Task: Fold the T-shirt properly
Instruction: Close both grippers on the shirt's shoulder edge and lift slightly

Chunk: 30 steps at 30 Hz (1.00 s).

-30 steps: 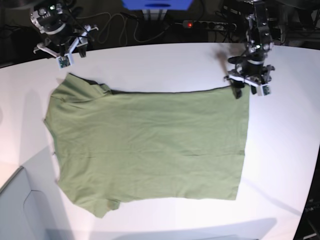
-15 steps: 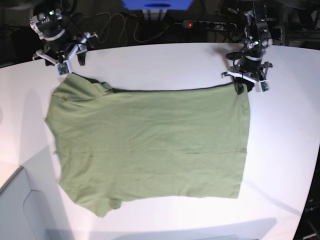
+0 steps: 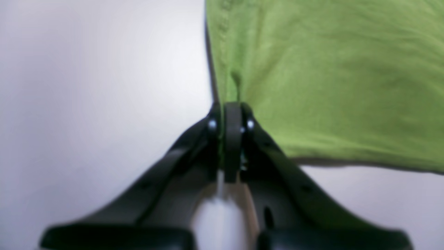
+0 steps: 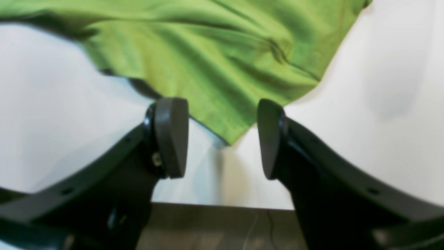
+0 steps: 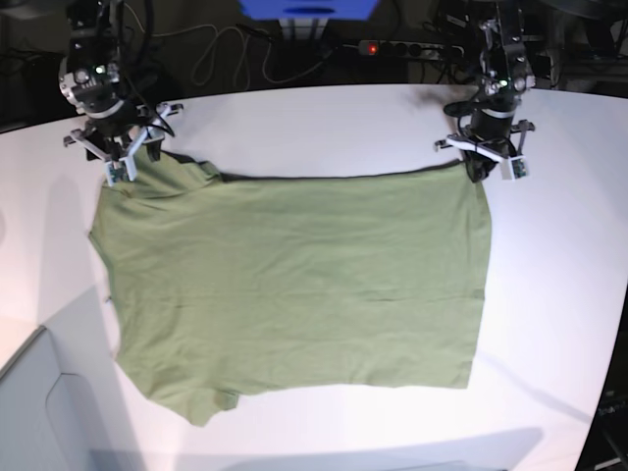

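Observation:
The olive-green T-shirt [image 5: 294, 285] lies spread flat on the white table [image 5: 554, 294], its hem toward the right of the base view. My left gripper [image 5: 478, 169] is at the shirt's far right corner. The left wrist view shows that gripper [image 3: 231, 113] shut on the hem corner of the T-shirt [image 3: 329, 86], the cloth puckering at the pinch. My right gripper [image 5: 122, 169] hangs at the far left corner. In the right wrist view it [image 4: 222, 139] is open, a pointed corner of the T-shirt [image 4: 208, 52] lying between its pads [image 4: 170, 135].
Behind the table's far edge lie a power strip [image 5: 407, 47] with a red light, loose cables [image 5: 231, 49] and a blue object [image 5: 309, 8]. A grey panel [image 5: 39, 412] sits at the near left corner. The table edge curves down the right side.
My left gripper has shut on the shirt's far right corner. My right arm has come down and forward from the table's back edge to the shirt's far left corner, jaws still open.

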Motion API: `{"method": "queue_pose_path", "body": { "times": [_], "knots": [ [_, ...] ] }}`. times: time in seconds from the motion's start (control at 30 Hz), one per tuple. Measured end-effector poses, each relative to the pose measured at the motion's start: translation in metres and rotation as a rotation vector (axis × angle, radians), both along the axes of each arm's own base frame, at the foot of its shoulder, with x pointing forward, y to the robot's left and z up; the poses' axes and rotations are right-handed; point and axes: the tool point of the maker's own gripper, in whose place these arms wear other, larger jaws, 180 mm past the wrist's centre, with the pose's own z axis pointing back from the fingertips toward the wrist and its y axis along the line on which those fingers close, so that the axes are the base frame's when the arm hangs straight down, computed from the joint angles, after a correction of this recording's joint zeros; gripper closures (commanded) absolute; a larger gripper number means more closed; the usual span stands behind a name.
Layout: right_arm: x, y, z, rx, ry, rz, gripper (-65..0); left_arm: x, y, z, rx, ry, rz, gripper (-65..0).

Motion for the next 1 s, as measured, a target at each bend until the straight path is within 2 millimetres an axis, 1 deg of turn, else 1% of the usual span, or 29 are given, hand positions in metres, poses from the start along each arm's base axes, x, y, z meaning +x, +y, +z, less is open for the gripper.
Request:
{"method": "queue_pose_path", "body": {
  "times": [0.07, 0.2, 0.33, 0.37, 0.4, 0.43, 0.47, 0.53, 0.63, 0.67, 0.73, 0.8, 0.87, 0.93, 1.0],
  "knots": [
    [0.001, -0.004, -0.012, 0.003, 0.022, -0.015, -30.3, -0.001, 0.000, 0.000, 0.001, 0.002, 0.000, 0.0],
    [0.002, -0.010, -0.028, 0.009, 0.056, -0.036, -30.3, -0.003, 0.001, 0.000, -0.001, 0.001, 0.001, 0.0],
    [0.007, -0.016, -0.031, 0.005, 0.049, -0.036, -29.3, -0.003, 0.001, 0.000, -0.001, 0.001, 0.000, 0.0],
    [0.007, -0.016, -0.031, 0.005, 0.045, -0.032, -27.8, -0.003, 0.001, -0.001, 0.000, 0.001, 0.000, 0.0],
    [0.007, -0.015, -0.031, 0.007, 0.044, -0.032, -24.9, -0.003, 0.001, -0.001, 0.002, 0.002, -0.001, 0.0],
    [0.007, -0.015, -0.031, 0.009, 0.045, -0.033, -20.0, -0.003, 0.001, -0.001, 0.002, 0.002, 0.000, 0.0],
    [0.006, -0.015, -0.032, 0.009, 0.048, -0.030, -14.5, -0.003, 0.001, -0.001, 0.002, 0.002, 0.000, 0.0],
    [0.001, -0.014, -0.033, 0.014, 0.051, -0.029, -0.3, -0.003, 0.002, 0.000, 0.003, 0.002, -0.001, 0.0],
    [-0.002, -0.015, -0.034, 0.009, 0.054, -0.029, -1.0, -0.004, 0.002, -0.001, 0.003, 0.005, -0.001, 0.0],
    [-0.005, -0.015, -0.034, 0.007, 0.055, -0.027, -0.3, -0.006, 0.002, -0.001, 0.005, 0.006, -0.002, 0.0],
    [-0.013, -0.013, -0.031, -0.001, 0.069, -0.018, -0.2, -0.008, 0.001, 0.000, 0.007, 0.009, -0.005, 0.0],
    [-0.026, -0.011, -0.028, -0.014, 0.095, -0.004, -0.2, -0.014, -0.001, 0.001, 0.008, 0.020, -0.012, 0.0],
    [-0.031, -0.006, -0.017, -0.020, 0.086, 0.016, -0.2, -0.020, -0.003, 0.003, 0.012, 0.034, -0.023, 0.0],
    [-0.024, 0.001, 0.001, -0.018, 0.030, 0.036, -0.2, -0.027, -0.005, 0.004, 0.015, 0.045, -0.031, 0.0],
    [-0.022, 0.006, 0.012, -0.015, -0.002, 0.051, -0.2, -0.036, -0.007, 0.006, 0.019, 0.063, -0.040, 0.0]
  ]
}}
